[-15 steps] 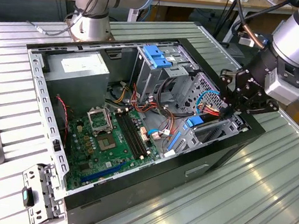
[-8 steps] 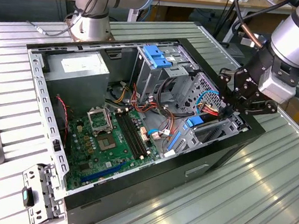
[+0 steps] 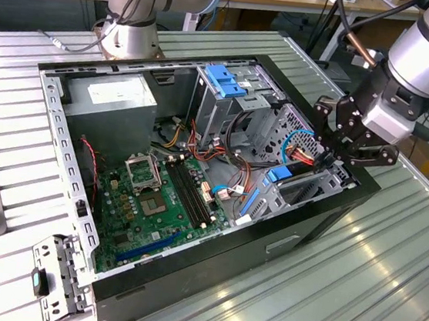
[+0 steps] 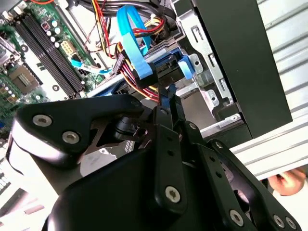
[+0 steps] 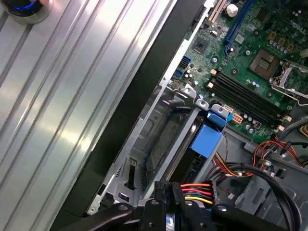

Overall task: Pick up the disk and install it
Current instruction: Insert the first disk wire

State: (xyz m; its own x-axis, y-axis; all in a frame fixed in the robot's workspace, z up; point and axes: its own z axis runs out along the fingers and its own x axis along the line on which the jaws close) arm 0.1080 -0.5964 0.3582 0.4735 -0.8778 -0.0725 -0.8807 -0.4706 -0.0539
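An open black desktop computer case (image 3: 283, 238) lies on its side on a ribbed grey metal surface (image 3: 386, 288), its green motherboard (image 3: 156, 200) exposed. At about three o'clock in the exterior view, the robot arm's black claw (image 3: 338, 153) reaches down into the drive bay at the case's corner. The disk, a grey metal hard drive in a light-blue plastic carrier (image 5: 204, 137), sits on edge in that bay beside the claw (only its blue end and a sliver of its side can be seen). A bundle of red, yellow and black wires (image 4: 137, 79) plugs in close by. The claw's fingers are nearly together, most likely closed on something.
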